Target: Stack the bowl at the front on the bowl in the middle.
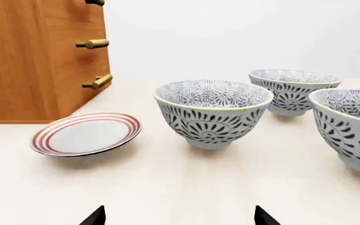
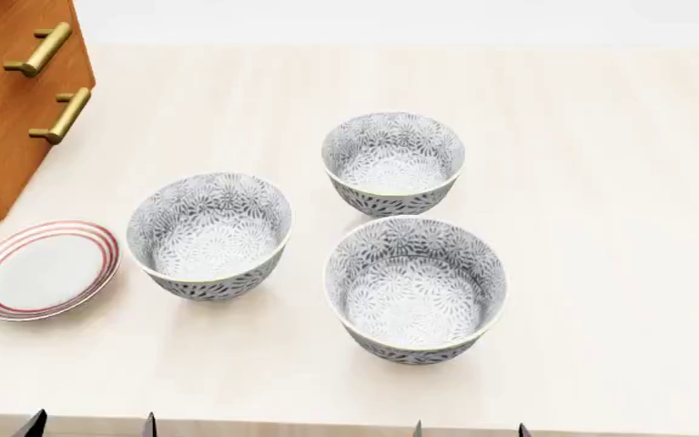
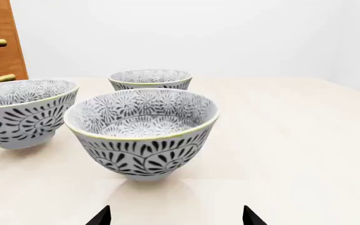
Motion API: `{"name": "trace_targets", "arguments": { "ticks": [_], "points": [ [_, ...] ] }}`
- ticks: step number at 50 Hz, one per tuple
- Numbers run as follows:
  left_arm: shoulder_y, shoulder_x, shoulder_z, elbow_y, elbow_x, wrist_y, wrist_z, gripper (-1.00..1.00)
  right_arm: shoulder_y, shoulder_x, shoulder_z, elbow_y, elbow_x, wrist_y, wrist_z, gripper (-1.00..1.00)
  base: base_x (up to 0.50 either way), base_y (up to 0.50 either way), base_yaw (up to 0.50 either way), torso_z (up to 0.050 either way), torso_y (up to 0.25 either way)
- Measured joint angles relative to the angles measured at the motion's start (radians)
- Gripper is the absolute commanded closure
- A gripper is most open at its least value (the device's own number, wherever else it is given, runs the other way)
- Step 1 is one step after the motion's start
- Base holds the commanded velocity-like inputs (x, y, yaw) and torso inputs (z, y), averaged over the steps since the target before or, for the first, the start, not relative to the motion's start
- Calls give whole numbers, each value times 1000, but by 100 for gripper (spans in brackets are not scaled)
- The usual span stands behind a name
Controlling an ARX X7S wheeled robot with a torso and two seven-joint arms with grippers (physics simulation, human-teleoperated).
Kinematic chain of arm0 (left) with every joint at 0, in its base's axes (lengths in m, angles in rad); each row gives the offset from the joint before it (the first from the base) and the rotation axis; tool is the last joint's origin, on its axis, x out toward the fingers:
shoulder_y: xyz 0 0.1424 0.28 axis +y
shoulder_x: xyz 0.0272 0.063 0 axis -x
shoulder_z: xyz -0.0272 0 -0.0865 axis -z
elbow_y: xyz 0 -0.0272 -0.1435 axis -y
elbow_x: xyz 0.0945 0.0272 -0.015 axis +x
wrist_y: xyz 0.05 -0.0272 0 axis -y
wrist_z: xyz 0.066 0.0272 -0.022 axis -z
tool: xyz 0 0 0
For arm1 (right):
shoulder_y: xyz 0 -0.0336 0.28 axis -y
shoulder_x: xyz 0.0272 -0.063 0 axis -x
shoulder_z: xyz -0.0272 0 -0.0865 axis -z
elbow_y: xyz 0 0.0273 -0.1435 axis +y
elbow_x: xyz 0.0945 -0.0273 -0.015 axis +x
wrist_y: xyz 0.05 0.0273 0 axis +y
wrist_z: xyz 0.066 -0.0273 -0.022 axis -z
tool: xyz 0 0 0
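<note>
Head view: front bowl [image 2: 415, 289] sits lower centre-right, middle bowl [image 2: 210, 235] to its left, both empty, just apart. Your right gripper [image 2: 469, 430] tips show directly below the front bowl, so that arm is nearer. Right wrist view: front bowl [image 3: 142, 132] dead ahead, jaws spread, empty. Left wrist view: left gripper [image 1: 180, 216] released, facing the middle bowl [image 1: 213, 112].
</note>
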Motion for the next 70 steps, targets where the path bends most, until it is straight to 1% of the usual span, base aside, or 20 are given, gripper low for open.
{"name": "trace_targets", "arguments": {
  "ticks": [8, 9, 16, 26, 40, 43, 45, 48, 53, 61, 70],
  "points": [
    [6, -14, 16, 2, -17, 5, -10, -100, -3, 15, -24, 9, 13, -9, 16, -100, 0, 0, 0, 0, 0],
    [-45, -32, 26, 24, -64, -84, -46, -100, 68, 62, -60, 8, 123, 81, 58, -100, 0, 0, 0, 0, 0],
    [-19, -40, 40, 37, -58, -39, -43, -100, 40, 56, -65, -3, 75, 40, 56, -100, 0, 0, 0, 0, 0],
    [3, -58, 67, 37, -69, -10, -58, -100, 17, 64, -87, -2, 61, 14, 71, -100, 0, 0, 0, 0, 0],
    [14, -81, 96, 40, -88, 4, -83, -100, 5, 83, -113, -2, 72, 1, 94, -100, 0, 0, 0, 0, 0],
    [17, -87, 98, 59, -109, -26, -83, -100, 1, 86, -116, -17, 85, 15, 97, -100, 0, 0, 0, 0, 0],
    [15, -92, 101, 86, -123, -72, -87, -100, 1, 88, -118, -35, 95, 36, 99, -100, 0, 0, 0, 0, 0],
    [-3, -103, 99, 152, -157, -187, -97, -100, 11, 94, -118, -85, 117, 103, 104, -100, 0, 0, 0, 0, 0],
    [-73, -118, 86, 295, -232, -431, -128, -100, 64, 110, -104, -213, 180, 298, 123, -100, 0, 0, 0, 0, 0],
    [-261, -120, 33, 510, -360, -824, -196, -100, 220, 135, -52, -431, 301, 675, 175, -100, 0, 0, 0, 0, 0],
    [-489, -104, -38, 667, -474, -1163, -268, -100, 434, 150, 18, -592, 420, 1049, 234, -100, 0, 0, 0, 0, 0]
  ]
}}
